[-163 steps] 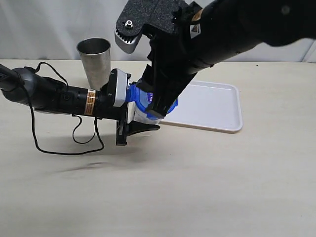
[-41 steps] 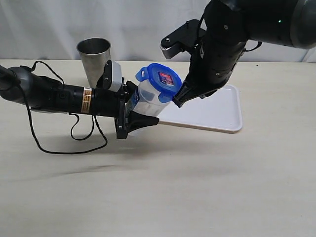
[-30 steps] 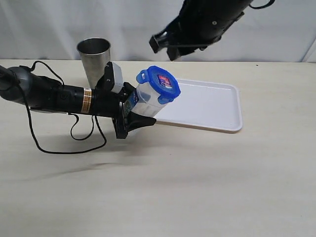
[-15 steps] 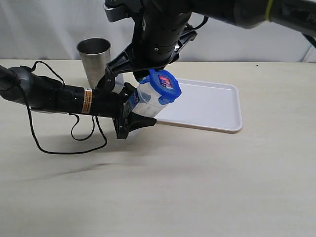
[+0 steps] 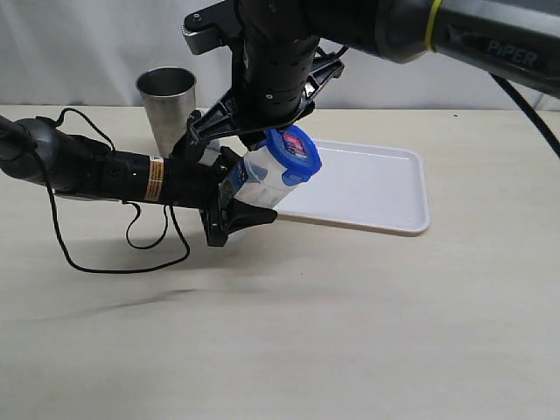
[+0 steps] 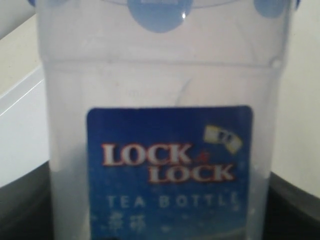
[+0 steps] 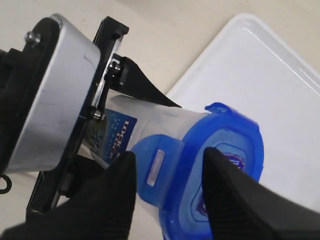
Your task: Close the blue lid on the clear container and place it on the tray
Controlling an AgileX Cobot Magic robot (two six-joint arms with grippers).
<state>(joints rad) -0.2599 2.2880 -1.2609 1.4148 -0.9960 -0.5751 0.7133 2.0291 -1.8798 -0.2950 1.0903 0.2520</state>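
The clear container [image 5: 258,179] hangs tilted over the tabletop [image 5: 350,332] beside the tray [image 5: 376,188], clamped in your left end effector [image 5: 245,188]. Your right end effector [image 7: 169,157] stands open astride the blue lid [image 5: 296,153]; press each flap [image 7: 157,167] flush.

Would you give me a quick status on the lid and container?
Left gripper shut on container, tilted above table. Right gripper open over lid, straddling one flap. Tray close by, nothing between.
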